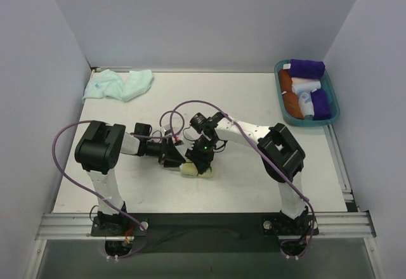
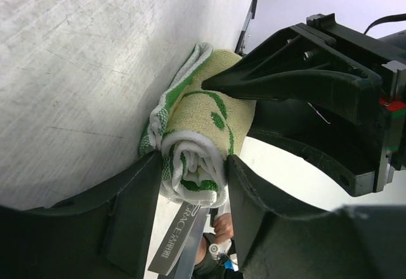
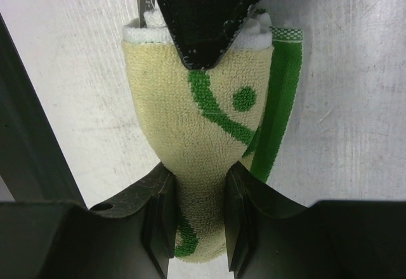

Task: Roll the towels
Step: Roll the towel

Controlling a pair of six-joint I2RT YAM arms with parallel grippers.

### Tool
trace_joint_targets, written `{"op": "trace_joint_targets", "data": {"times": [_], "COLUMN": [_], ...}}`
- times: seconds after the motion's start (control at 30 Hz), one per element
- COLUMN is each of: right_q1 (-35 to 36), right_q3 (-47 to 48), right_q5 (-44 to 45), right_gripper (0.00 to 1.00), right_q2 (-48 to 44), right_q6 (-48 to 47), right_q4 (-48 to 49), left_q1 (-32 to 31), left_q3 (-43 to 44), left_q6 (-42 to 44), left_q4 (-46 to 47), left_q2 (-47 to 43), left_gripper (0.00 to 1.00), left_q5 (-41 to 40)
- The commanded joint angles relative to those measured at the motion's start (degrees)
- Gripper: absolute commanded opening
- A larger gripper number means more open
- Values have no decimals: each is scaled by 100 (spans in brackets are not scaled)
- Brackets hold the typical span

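Yellow towel is already rolled and lies near middle of near edge of tabletop. One end is pinched tight by right claw. Other end is gripped on both sides by left claw, half closed. Mint towel at far left corner is crumpled, not yet rolled.

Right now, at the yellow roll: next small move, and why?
Probably close the left gripper snug. Its fingers only bracket the coiled end of the yellow towel roll, while the right gripper pinches the other end. That should keep it from unwinding.
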Motion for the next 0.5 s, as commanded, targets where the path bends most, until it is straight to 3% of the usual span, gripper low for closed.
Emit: {"op": "trace_joint_targets", "data": {"times": [0.0, 0.23, 0.27, 0.3, 0.4, 0.47], "right_q1": [30, 39, 39, 48, 39, 48], "right_q3": [-33, -15, -15, -24, -112, -191], "right_q5": [538, 714, 723, 749, 846, 951], "right_gripper": [0, 0, 0, 0, 19, 28], "right_q2": [207, 189, 172, 163, 14, -196], "right_q6": [3, 100, 100, 109, 74, 56], "right_q4": [-206, -109, -100, -92, -30, 31], "left_q1": [-73, -152, -144, -144, -91, -12], "left_q3": [11, 29, 46, 46, 46, 55], "left_q6": [-96, -25, -34, -34, -87, -43], "left_q4": [231, 134, 134, 126, 100, -14], "left_q2": [121, 139, 130, 113, 130, 165], "left_gripper": [53, 51, 43, 23, 0, 0], "left_q5": [160, 177, 186, 169, 142, 107]}}
